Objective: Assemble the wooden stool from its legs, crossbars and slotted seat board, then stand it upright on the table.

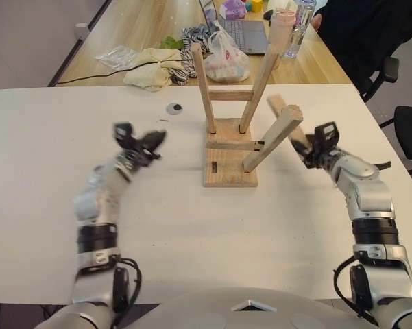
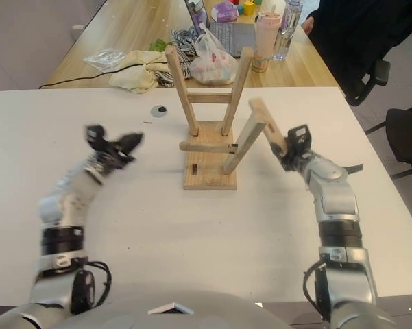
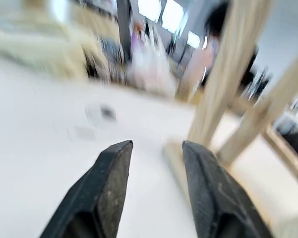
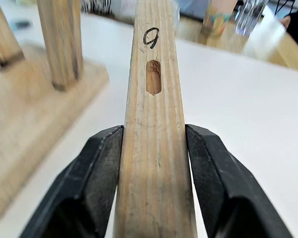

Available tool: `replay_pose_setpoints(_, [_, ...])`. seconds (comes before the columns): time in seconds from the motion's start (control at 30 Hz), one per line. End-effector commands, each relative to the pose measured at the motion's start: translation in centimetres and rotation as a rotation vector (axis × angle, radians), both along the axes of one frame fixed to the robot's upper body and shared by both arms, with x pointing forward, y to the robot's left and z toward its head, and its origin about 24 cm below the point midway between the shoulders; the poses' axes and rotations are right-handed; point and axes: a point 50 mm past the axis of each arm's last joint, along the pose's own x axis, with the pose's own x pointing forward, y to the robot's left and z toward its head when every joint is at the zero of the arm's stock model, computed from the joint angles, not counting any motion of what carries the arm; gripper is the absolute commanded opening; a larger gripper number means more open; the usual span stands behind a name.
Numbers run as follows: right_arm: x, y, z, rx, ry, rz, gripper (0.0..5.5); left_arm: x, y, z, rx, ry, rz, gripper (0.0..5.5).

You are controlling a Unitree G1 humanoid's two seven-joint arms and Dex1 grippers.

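The right hand (image 4: 154, 136) grips a loose leg (image 4: 153, 49), near end cut off. The left hand (image 3: 157, 146) is open, blurry stool (image 3: 233, 74) beyond.

We've got the seat board (image 1: 229, 171) mid-table (image 1: 192, 240), three legs (image 1: 204, 89) rising from it; left gripper (image 1: 140, 134) off to its left, loose leg (image 4: 156, 158) in the right gripper (image 4: 153, 133) on its right.

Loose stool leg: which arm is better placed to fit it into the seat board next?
Left, probably, after a handover: the empty slot is on the board's left side. The right fingers clamp the loose leg just beside the seat board; the left fingers are open, empty, on the board's other side.
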Motion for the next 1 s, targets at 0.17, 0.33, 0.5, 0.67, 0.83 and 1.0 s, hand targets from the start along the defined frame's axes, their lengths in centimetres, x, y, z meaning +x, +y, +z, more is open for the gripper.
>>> replay_pose_setpoints(0.17, [0.5, 3.3, 13.5, 0.412, -0.461, 0.397, 1.99, -1.6, -5.0, 11.7, -0.155, -0.39, -0.602, 3.15])
replay_pose_setpoints(0.33, [-1.8, 7.1, 16.7, 0.534, -0.409, 0.849, 1.99, -0.6, -7.9, 15.1, -0.204, -0.476, -0.774, 3.87])
replay_pose_setpoints(0.5, [-3.3, 9.2, 15.7, 0.538, -0.281, 1.065, 1.99, -0.3, -8.4, 15.9, -0.31, -0.489, -0.857, 4.45])
replay_pose_setpoints(0.67, [-3.5, 9.4, 15.3, 0.564, -0.221, 1.128, 1.99, -2.0, -8.7, 16.1, -0.432, -0.524, -1.001, 4.34])
replay_pose_setpoints(0.83, [-3.3, 8.9, 15.0, 0.597, -0.175, 1.144, 1.99, -2.5, -8.4, 15.9, -0.484, -0.523, -1.019, 3.66])
replay_pose_setpoints(1.0, [-3.7, 9.4, 14.2, 0.575, -0.136, 1.165, 1.99, -2.2, -8.4, 15.5, -0.497, -0.508, -0.978, 2.81])
